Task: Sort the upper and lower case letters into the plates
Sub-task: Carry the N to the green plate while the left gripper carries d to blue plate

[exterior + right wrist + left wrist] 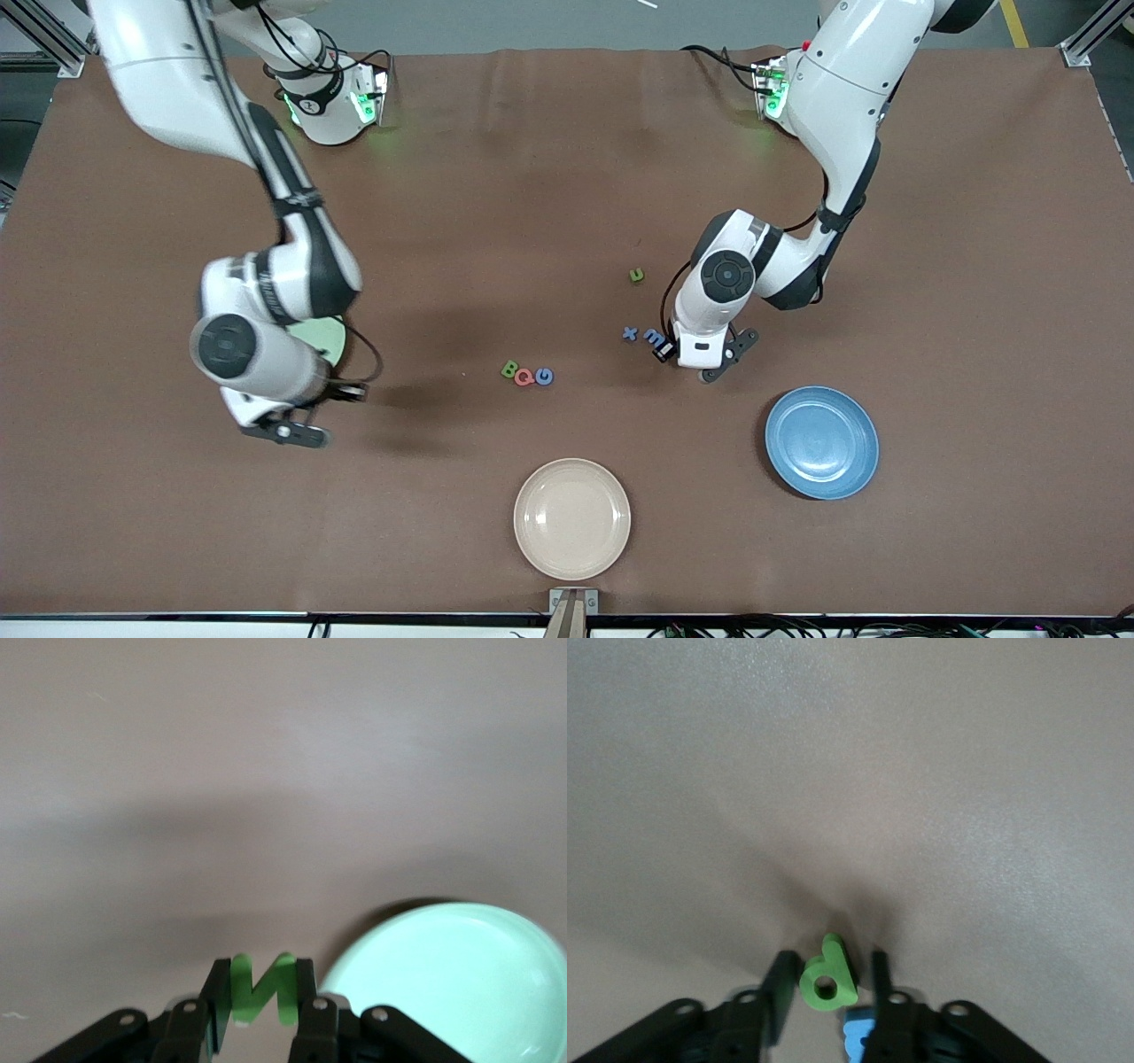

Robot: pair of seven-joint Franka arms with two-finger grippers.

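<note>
My left gripper [698, 361] [829, 983] is down at the table beside the blue m [654, 337], closing on a green letter d [828, 979], with a blue letter [855, 1038] just under one finger. My right gripper [288, 430] [263, 988] is shut on a green letter N [262, 989], in the air beside the pale green plate [461, 992], which the right arm mostly hides in the front view [328, 337]. The blue plate [822, 441] lies nearer the front camera than the left gripper.
A blue x [630, 334] lies beside the m, and a green u [636, 276] lies farther back. B [509, 369], Q [524, 378] and G [544, 377] sit in a row mid-table. A cream-beige plate [572, 518] lies near the front edge.
</note>
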